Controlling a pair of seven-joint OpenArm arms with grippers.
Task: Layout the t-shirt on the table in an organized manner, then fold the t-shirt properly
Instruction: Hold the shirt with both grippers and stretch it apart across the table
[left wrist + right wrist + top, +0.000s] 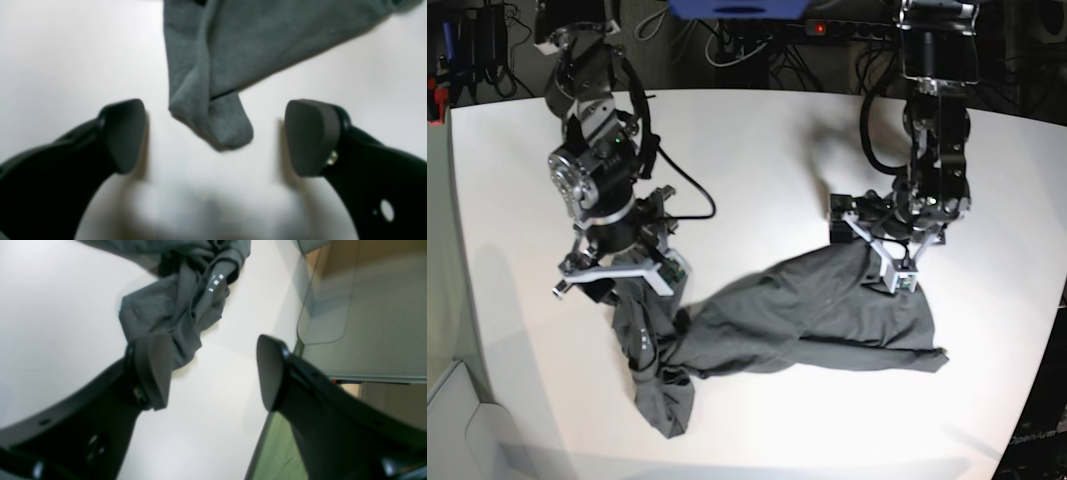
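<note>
**Left wrist, right wrist, base: both claws spread over a rumpled shirt**

Left wrist view: the left claw (213,136) is spread wide, its two dark pads well apart and low over the white counter (66,50). A folded corner of the charcoal-grey t-shirt (217,123) lies between the pads, touching neither, while the rest runs away ahead of the claw.

Right wrist view: the right claw (213,373) is also spread, pinching nothing. Bunched t-shirt (173,313) cloth lies just ahead of one finger (whether it touches, I cannot tell), with small white lettering on a dark fold. The counter (50,323) edge passes under the other finger.

Base view: the t-shirt (807,310) lies crumpled on the counter (757,150), stretched between the claws. The right claw (617,275) hangs over one bunched end, the left claw (892,262) over the opposite end.
</note>
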